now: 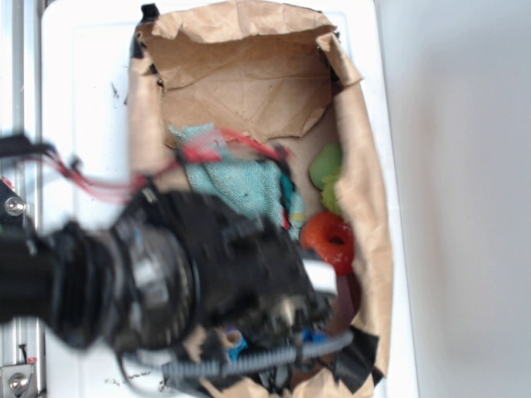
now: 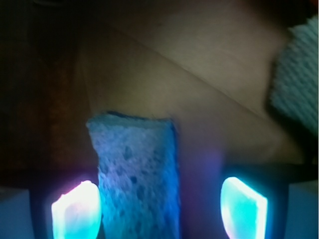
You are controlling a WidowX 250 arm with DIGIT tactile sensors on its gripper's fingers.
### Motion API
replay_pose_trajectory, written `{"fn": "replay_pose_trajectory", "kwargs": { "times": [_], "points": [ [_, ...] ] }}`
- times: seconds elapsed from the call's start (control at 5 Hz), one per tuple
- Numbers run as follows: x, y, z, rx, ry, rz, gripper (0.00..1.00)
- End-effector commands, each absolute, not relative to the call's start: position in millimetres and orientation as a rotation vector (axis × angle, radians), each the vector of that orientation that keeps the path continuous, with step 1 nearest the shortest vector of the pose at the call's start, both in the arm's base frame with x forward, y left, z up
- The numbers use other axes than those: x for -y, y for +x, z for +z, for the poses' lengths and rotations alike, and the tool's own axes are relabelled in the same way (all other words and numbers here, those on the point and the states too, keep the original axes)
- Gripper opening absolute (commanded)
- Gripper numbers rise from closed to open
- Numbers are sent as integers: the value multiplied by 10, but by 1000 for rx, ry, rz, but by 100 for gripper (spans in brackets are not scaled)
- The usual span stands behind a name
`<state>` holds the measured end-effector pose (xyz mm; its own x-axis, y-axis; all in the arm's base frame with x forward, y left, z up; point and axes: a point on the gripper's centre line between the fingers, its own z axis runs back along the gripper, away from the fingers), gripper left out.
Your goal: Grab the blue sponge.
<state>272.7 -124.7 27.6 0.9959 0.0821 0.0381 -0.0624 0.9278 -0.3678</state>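
My wrist view: gripper (image 2: 159, 209) wide open, nothing held, glowing fingertips (image 2: 75, 211) on both sides. The blue sponge (image 2: 137, 172) lies flat between them, close against the left pad, well clear of the right one; its near end runs off the frame. It rests on creased brown paper (image 2: 199, 84). A teal towel (image 2: 296, 74) corner shows far right, cut off. Exterior view: the blurred arm (image 1: 166, 274) covers the near end of the paper-lined box (image 1: 369, 207), so the sponge is only a blue sliver (image 1: 314, 337) there. Farther back I see an orange ring (image 1: 330, 240), something green (image 1: 328, 170) I can't identify, and the towel. The box sits on a white table (image 1: 91, 91).
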Motion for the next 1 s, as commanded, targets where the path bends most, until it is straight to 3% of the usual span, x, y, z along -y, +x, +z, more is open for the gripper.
{"fn": "replay_pose_trajectory", "kwargs": {
  "times": [0.0,0.4,0.6,0.8],
  "points": [
    [1242,2683,202,33,-247,103,0],
    [826,2700,572,95,-291,219,0],
    [485,2673,901,119,-348,309,0],
    [239,2672,1147,123,-353,358,0]
  ]
}}
